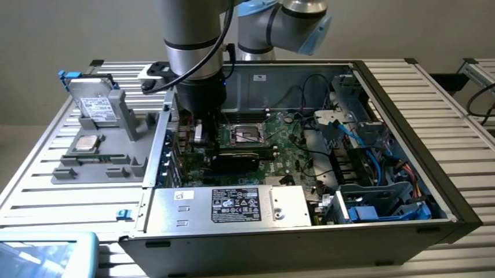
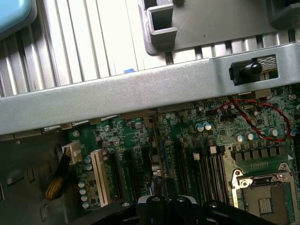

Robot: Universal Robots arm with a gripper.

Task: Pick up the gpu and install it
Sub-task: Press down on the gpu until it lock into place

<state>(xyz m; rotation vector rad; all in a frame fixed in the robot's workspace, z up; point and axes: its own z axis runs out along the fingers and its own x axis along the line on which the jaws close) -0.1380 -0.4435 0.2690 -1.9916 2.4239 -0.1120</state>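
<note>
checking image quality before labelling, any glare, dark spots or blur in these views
Exterior view: even light, though the open computer case is shadowed inside around the motherboard. Wrist view: the ribbed table is washed out by glare, the motherboard is dimmer, and the gripper at the frame edge is dark and soft.

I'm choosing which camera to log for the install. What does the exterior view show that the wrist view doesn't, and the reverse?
Exterior view: the arm, the labelled power supply, a hard drive standing on the fixture, blue cables.
Wrist view: the fingers shut on a thin edge-on card, apparently the gpu, by the expansion slots; a red wire.
Both: motherboard, CPU socket, case wall, grey fixture.
</note>
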